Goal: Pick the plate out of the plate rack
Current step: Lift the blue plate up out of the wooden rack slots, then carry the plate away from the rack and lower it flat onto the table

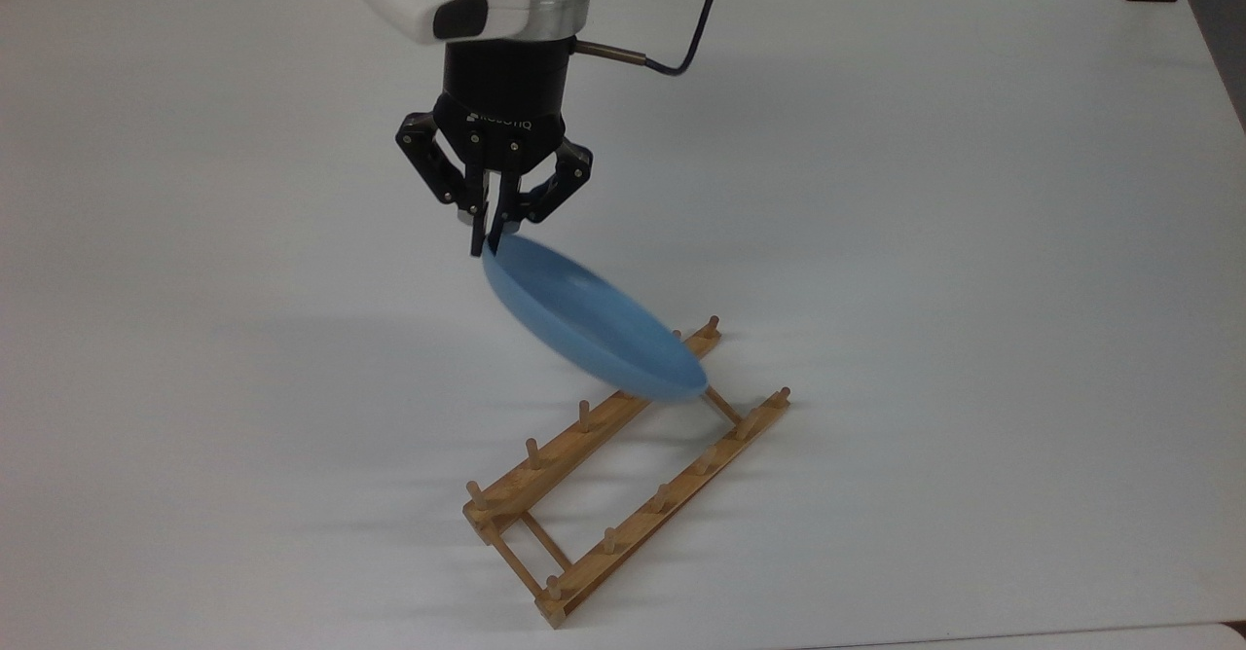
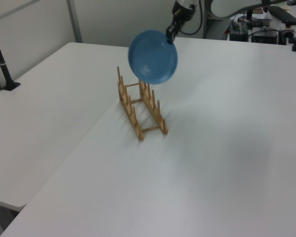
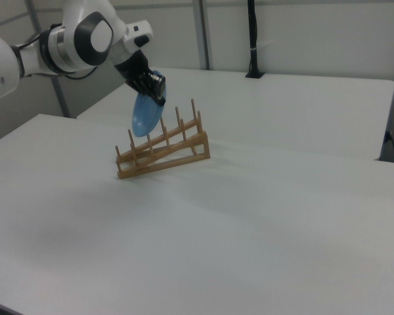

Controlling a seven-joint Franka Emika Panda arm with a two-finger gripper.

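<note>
- End effector [image 1: 489,241] — I read it as clenched on the upper rim of the plate [image 1: 594,324], which hangs tilted in the air.
- Plate looks clear of the pegs, above the far end of the plate rack [image 1: 623,480]; lift-out essentially done, I judge. Left: carry it away.
- Rack stands on the white bench [image 1: 973,241].
- Writing: a white brand mark on the black end-effector body, not legible to me.
</note>
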